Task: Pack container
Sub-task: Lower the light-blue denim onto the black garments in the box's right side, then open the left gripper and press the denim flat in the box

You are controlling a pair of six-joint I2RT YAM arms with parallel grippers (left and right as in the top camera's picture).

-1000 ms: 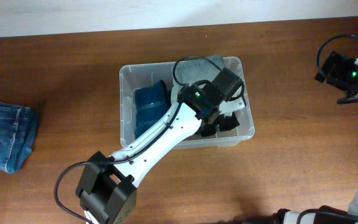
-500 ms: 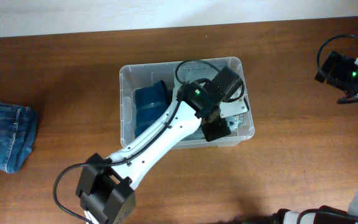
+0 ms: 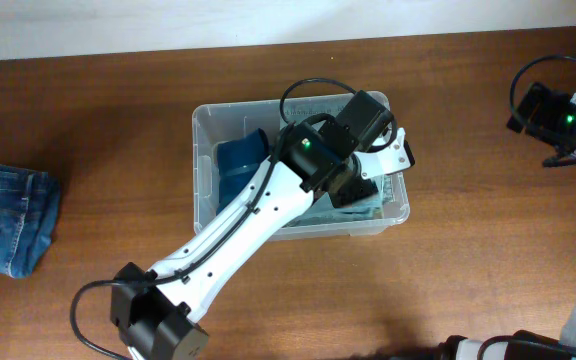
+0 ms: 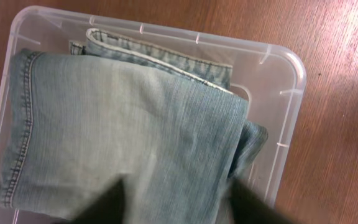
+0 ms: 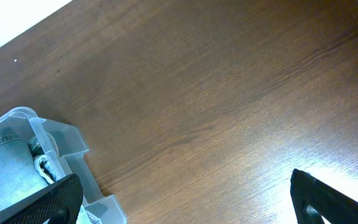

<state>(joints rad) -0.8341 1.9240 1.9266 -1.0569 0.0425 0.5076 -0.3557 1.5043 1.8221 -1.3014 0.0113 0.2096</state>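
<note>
While the left fingers [image 4: 107,205] hang apart just above folded light-blue jeans [image 4: 135,124], the clear container [image 4: 291,124] sits directly beneath them, holding that denim. The right fingers [image 5: 48,202] stand wide apart over the tabletop [image 5: 197,93], gripping nothing, with the container's corner near one tip.
</note>
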